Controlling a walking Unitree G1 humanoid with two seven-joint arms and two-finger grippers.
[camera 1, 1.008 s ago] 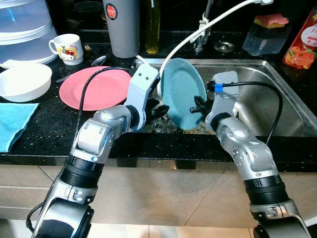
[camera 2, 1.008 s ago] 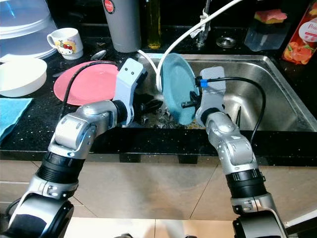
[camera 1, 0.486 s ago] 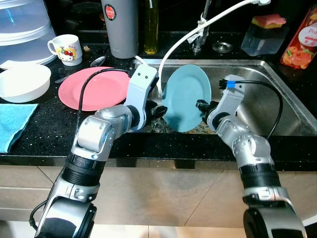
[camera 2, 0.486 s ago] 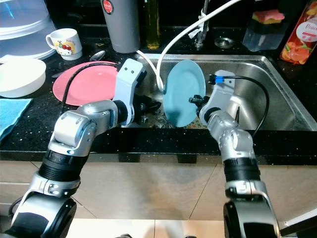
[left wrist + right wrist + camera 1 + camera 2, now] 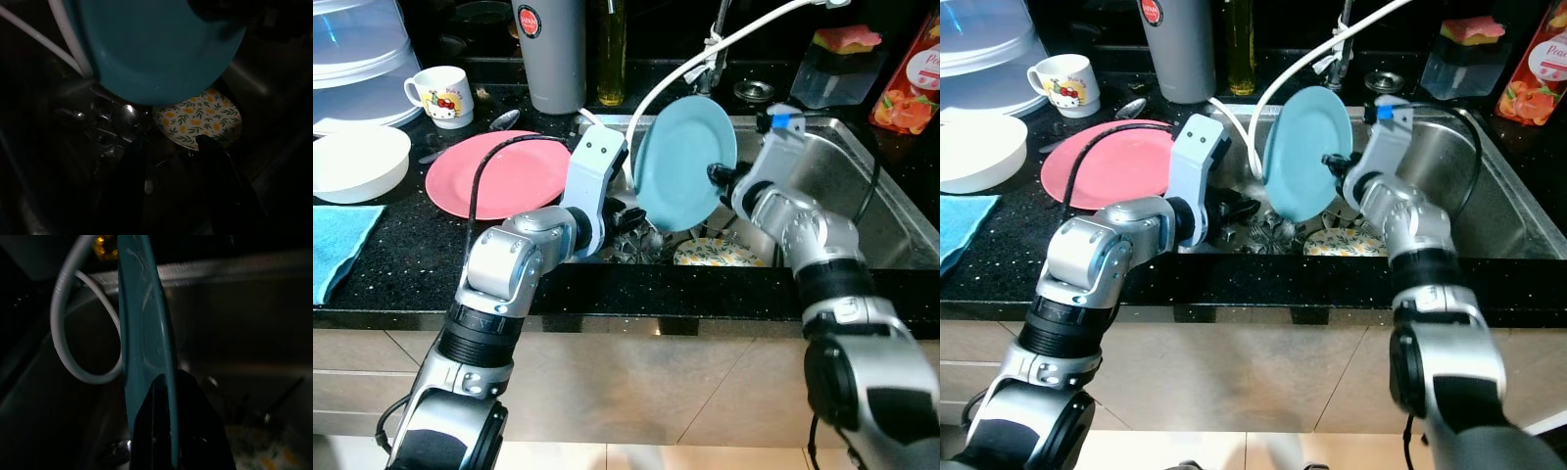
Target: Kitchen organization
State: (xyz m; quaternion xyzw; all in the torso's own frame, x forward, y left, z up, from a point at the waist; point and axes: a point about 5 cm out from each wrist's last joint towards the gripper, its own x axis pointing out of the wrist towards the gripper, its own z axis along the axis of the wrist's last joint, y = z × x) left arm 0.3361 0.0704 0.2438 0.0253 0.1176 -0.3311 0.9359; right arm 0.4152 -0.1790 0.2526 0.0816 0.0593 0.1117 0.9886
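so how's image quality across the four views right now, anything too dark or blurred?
Left eye and right eye views: evenly lit and sharp, with the round teal plate crisp in the right tool. Left wrist view: very dark; the teal plate, a yellow-patterned dish, the white hose, some cutlery and the left tool can be made out. Right wrist view: dim, with the plate's edge close and soft.

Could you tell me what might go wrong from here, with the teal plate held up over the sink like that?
The right end effector pinches the teal plate only at its rim, so it could slip and drop onto the patterned plate and cutlery below. The white hose runs close beside the plate and might snag it. The left end effector sits near its path and could be bumped.
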